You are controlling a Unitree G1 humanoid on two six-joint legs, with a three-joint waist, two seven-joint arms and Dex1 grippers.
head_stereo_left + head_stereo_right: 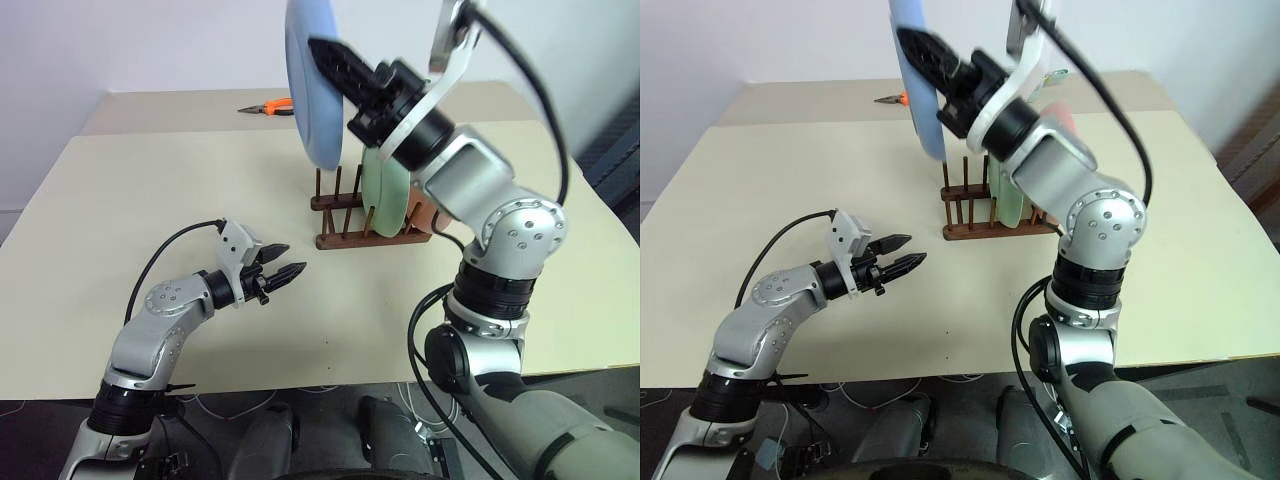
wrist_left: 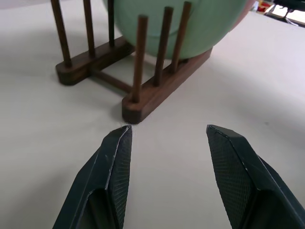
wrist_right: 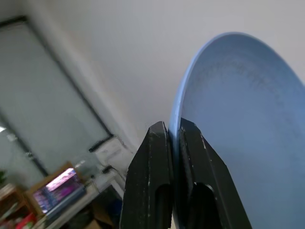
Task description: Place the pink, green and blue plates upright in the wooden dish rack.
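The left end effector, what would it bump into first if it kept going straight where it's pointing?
Probably the wooden dish rack. The open left end effector aims at the near rail's end, with the green plate just behind. Depth is hard to judge.

- Both eye views look down from the head over the table point(image 1: 150, 180), sharing the wooden dish rack point(image 1: 340, 225) at centre.
- Left wrist view sits low, close before the rack.
- Right wrist view faces upward along the blue plate point(image 3: 238, 133).

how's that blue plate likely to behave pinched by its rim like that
Probably stiff: the blue plate keeps its shape though the right pincer grips only its rim. It looks smooth, so it may pivot or slip. Held above the wooden dish rack, it would likely wobble between pegs.
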